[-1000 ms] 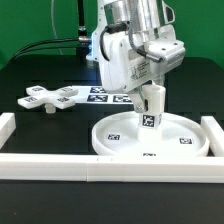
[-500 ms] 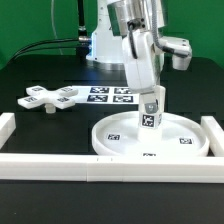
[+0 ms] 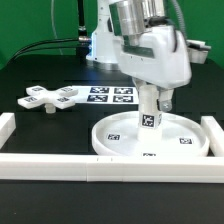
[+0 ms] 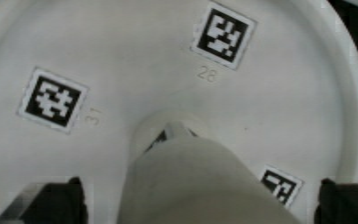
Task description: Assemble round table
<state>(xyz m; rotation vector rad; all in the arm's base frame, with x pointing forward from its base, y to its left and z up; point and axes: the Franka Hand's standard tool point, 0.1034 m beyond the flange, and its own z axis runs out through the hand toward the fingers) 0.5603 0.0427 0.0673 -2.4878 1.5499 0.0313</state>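
The large round rimmed disc [image 3: 185, 141] lies on the black table at the front right and fills the wrist view [image 4: 140, 60]. The short cylindrical post [image 3: 150, 117] stands upright at its centre, a tag facing the front. My gripper [image 3: 152, 99] is straight above, its fingers down around the post's top. In the wrist view the post [image 4: 202, 175] sits between the dark fingertips [image 4: 60, 200] with a visible gap on each side, so the gripper [image 4: 202, 205] is open around it. The cross-shaped piece [image 3: 50, 97] lies apart on the exterior view's left.
The marker board [image 3: 110, 95] lies behind the disc, between it and the robot base. A long white border bar [image 3: 90, 168] runs along the front, with side bars on the exterior view's left [image 3: 6, 125] and right [image 3: 212, 135].
The wrist has turned about the post's axis over both steps. The post's tag still faces the front and the post has not shifted on the disc.
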